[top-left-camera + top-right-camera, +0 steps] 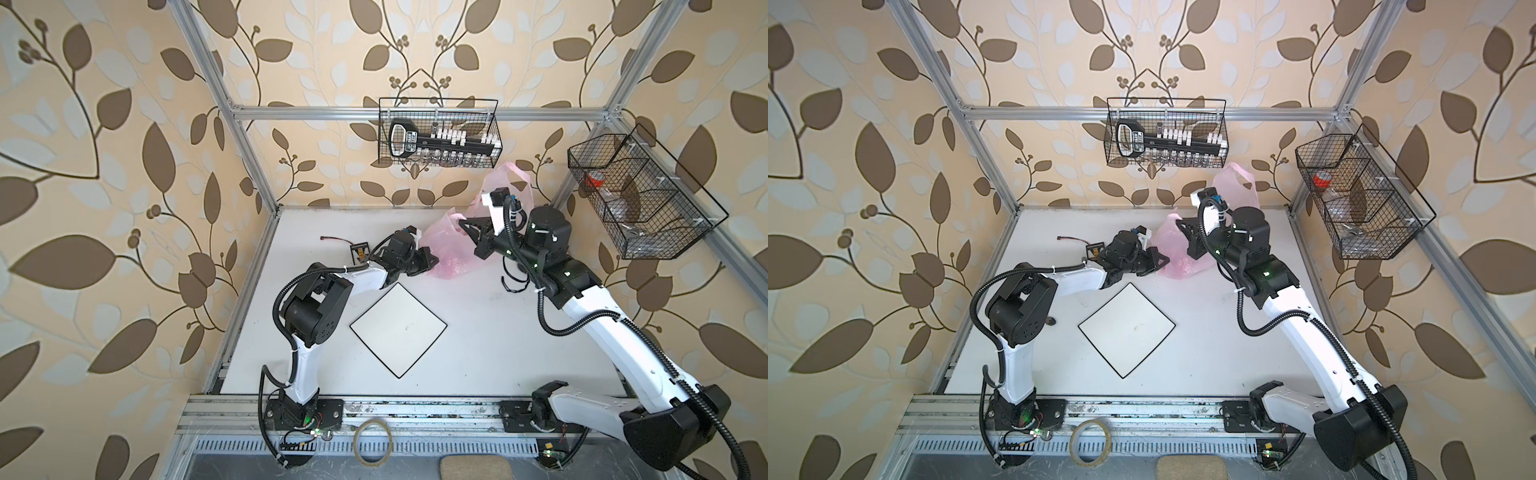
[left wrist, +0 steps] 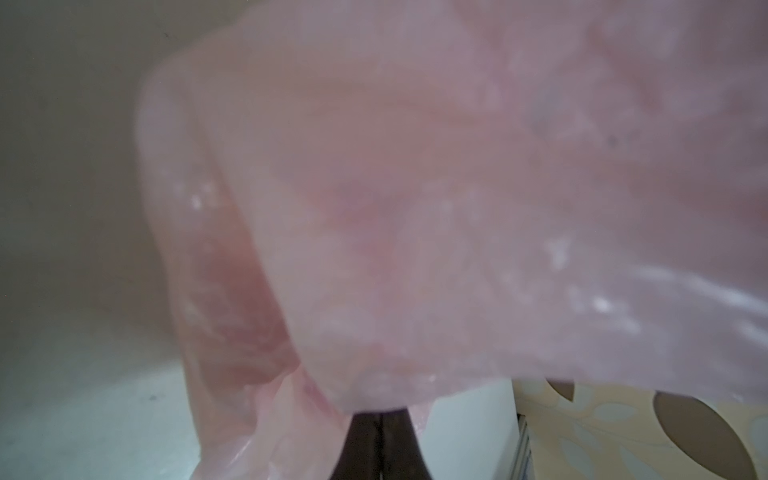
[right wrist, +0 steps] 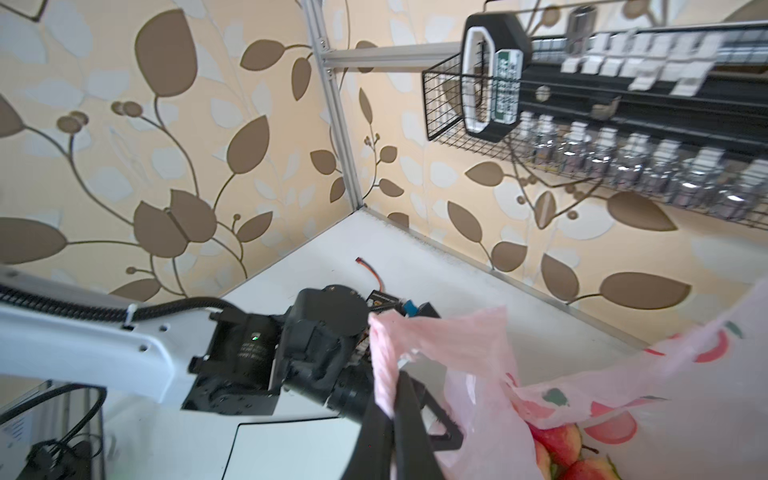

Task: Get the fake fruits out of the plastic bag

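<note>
**Materials and Finishes**

Bag (image 1: pixel 453 259): thin translucent pink plastic film, crinkled, with bright glints. Fruits (image 3: pixel 559 442): smooth, glossy skin. Plate (image 1: pixel 398 330): smooth matt white face, black rim. Table (image 1: pixel 478 332): matt white, scuffed. Frame (image 1: pixel 332 112): bare silvery metal profile. Basket (image 1: pixel 436 162): black wire mesh. Walls (image 1: pixel 104 208): matt printed wallpaper.

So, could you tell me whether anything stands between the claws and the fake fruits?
Yes, the plastic bag itself: the fake fruits lie inside it, behind its pink film. The left claw and right claw are shut on that film, not on fruit.
</note>
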You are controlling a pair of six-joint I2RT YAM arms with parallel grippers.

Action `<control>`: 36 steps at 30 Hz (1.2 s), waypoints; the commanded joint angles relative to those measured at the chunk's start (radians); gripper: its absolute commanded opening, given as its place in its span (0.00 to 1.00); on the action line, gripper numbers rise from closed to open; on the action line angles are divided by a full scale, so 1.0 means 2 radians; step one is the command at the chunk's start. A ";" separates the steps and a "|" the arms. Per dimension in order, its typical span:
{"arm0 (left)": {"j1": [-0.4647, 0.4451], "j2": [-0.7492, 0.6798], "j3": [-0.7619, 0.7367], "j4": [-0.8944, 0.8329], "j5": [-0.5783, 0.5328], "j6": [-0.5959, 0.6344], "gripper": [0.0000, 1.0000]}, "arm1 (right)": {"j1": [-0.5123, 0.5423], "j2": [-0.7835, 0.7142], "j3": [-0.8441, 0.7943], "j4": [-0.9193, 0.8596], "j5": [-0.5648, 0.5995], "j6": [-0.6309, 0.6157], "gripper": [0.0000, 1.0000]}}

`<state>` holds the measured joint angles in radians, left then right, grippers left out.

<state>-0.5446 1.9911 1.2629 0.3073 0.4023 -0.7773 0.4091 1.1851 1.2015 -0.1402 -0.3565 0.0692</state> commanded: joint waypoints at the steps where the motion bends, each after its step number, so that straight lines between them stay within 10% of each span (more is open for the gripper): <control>1: 0.023 0.005 0.021 0.006 -0.030 0.055 0.00 | 0.033 0.002 -0.001 -0.009 0.000 -0.011 0.00; 3: 0.035 0.002 0.013 0.008 -0.024 0.057 0.04 | 0.049 0.018 0.003 0.004 -0.002 -0.005 0.00; 8: 0.057 -0.083 -0.077 0.026 -0.033 0.066 0.61 | 0.067 0.063 0.000 0.033 0.017 0.009 0.00; 13: 0.058 -0.222 -0.185 -0.005 -0.072 0.080 0.76 | 0.068 0.103 -0.005 0.068 0.025 0.021 0.00; 22: 0.058 -0.510 -0.238 -0.208 -0.127 0.044 0.90 | 0.070 0.135 -0.039 0.121 -0.021 0.008 0.00; 29: 0.041 -0.518 -0.157 -0.309 -0.052 -0.134 0.91 | 0.095 0.118 -0.067 0.128 -0.024 -0.050 0.00; 36: -0.013 -0.519 -0.140 -0.334 -0.107 -0.234 0.92 | 0.119 0.105 -0.094 0.152 -0.014 -0.086 0.00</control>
<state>-0.5636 0.9592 0.9531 -0.3031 0.2306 -1.0950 0.6357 1.4277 1.0424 0.1146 -0.3847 -0.0502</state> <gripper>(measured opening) 0.931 0.047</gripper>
